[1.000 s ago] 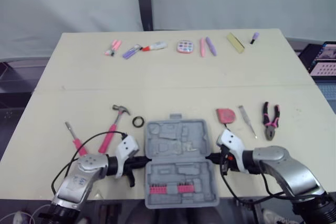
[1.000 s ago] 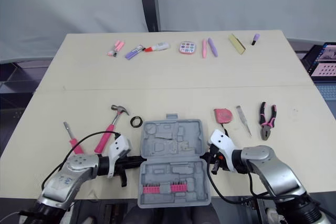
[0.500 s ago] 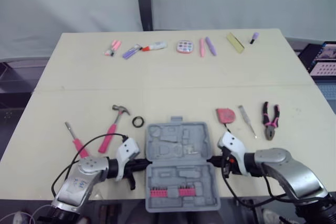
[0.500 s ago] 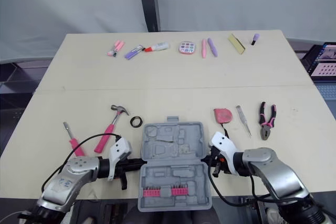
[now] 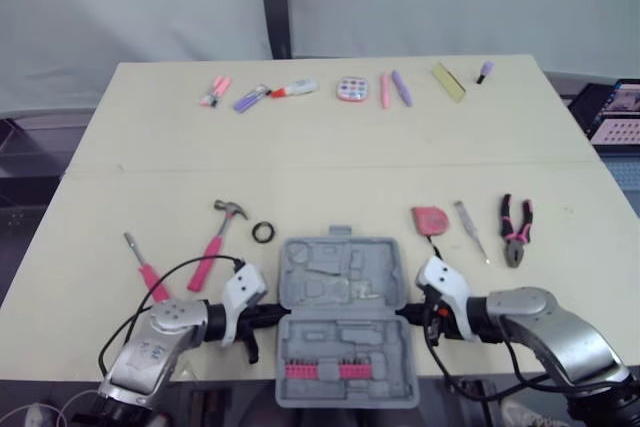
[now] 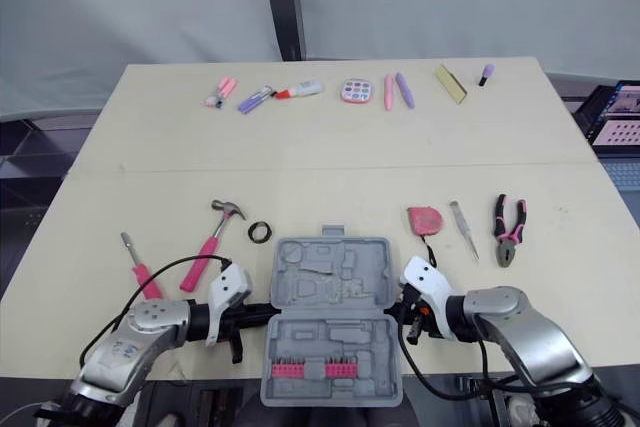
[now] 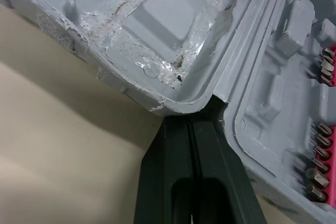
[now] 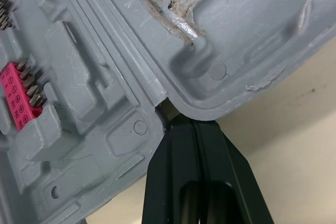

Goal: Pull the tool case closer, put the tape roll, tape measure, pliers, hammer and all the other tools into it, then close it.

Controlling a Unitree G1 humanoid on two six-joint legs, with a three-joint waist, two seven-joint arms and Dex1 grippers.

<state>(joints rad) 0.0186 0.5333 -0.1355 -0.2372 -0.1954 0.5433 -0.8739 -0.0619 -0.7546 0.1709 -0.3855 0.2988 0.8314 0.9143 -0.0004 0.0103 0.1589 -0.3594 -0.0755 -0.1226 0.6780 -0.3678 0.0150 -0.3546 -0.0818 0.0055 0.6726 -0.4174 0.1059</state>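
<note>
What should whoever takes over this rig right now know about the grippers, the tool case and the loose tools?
Left gripper: shut, tips against the left hinge notch of the tool case.
Right gripper: shut, tips at the right hinge notch.
Tool case: open at the near edge of the table, pink bit rack in its near half.
Outside the case: pink screwdriver, hammer and tape roll on its left; tape measure, slim metal tool and pliers on its right.
Done: case looks pulled close.
Left: load every tool, close the case.
</note>
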